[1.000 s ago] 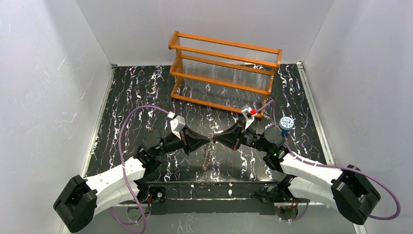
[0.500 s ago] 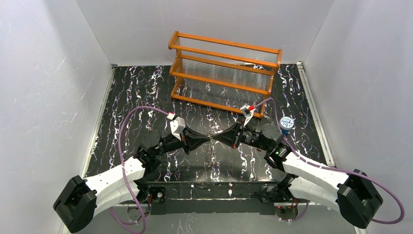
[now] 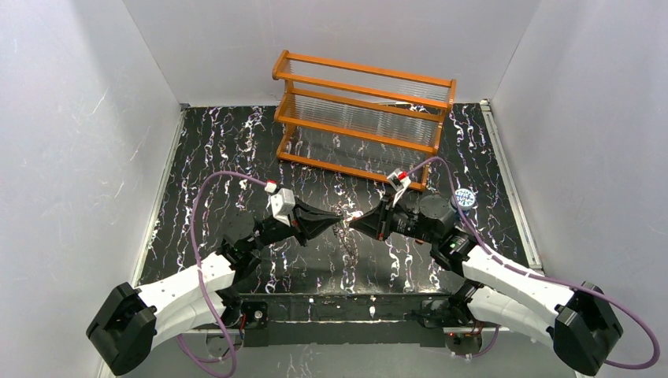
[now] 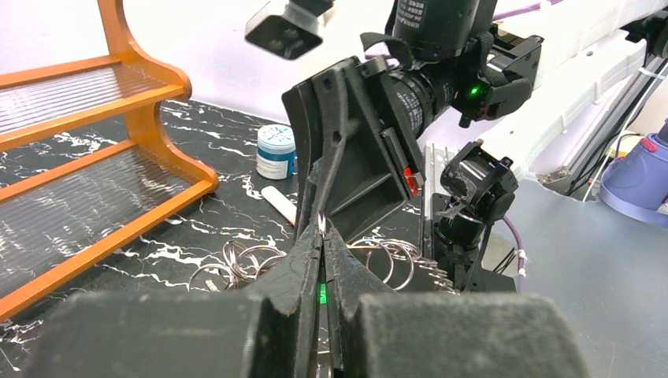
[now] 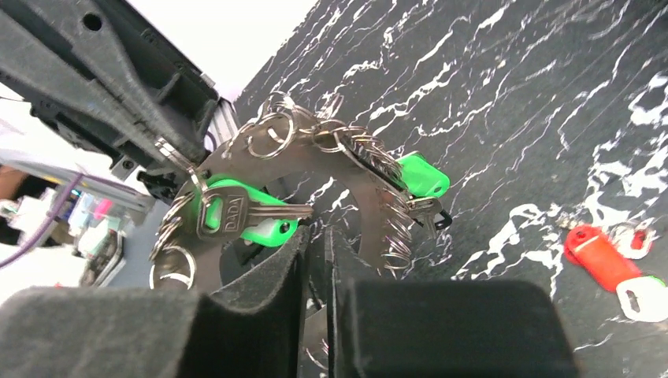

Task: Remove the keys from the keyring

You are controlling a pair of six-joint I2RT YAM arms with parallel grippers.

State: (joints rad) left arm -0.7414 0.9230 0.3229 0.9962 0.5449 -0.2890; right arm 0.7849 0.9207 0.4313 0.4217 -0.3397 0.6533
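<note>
The keyring (image 5: 309, 162), a flat dark-grey toothed ring, is held up between both grippers over the middle of the table. My right gripper (image 5: 315, 236) is slightly open at its lower edge. Green-headed keys (image 5: 236, 216) (image 5: 421, 175) hang from it on small silvery split rings. My left gripper (image 4: 321, 228) is shut on a thin silvery ring at the keyring's edge, tip to tip with the right gripper (image 3: 353, 224). The left gripper (image 3: 337, 220) points right in the top view. A red-headed key (image 5: 595, 253) lies loose on the table.
An orange wooden rack (image 3: 362, 118) stands at the back. A small blue-white lidded jar (image 3: 465, 198) stands right of my right arm. A white stick (image 4: 277, 203) lies beyond the grippers. A green-and-white tag (image 5: 642, 295) lies beside the red key.
The bundle that dangled below the two gripper tips still hangs there. The left tip has shifted slightly toward the back. The right arm's hose now crosses the edge of the blue-white jar.
</note>
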